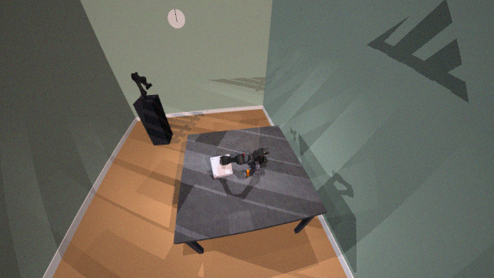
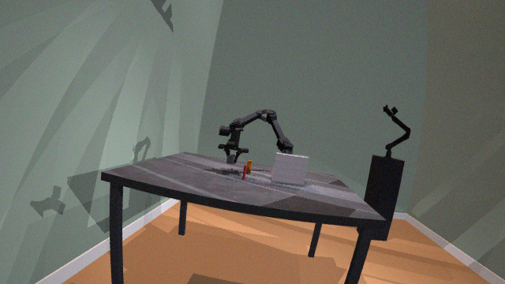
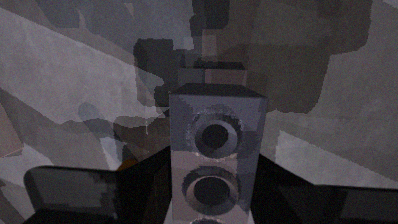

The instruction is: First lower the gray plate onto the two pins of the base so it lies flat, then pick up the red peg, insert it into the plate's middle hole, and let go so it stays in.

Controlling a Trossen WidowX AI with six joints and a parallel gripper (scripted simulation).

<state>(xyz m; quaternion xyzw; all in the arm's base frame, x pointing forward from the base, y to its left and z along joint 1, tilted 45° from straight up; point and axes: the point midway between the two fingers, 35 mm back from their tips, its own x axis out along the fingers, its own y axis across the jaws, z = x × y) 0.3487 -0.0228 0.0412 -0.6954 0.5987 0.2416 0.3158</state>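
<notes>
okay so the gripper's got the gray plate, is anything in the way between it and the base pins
Nothing visible blocks it. The gripper holds the plate just above the table. The red peg and an orange piece stand beside it. The base and pins cannot be made out, so the final drop is unconfirmed.

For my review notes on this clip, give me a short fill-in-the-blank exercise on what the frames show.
1. The gripper is shut on the gray ____.
2. In the wrist view, the plate shows round ____.
3. The red peg stands on the table beside an ____ block.

Missing words: plate; holes; orange
</notes>
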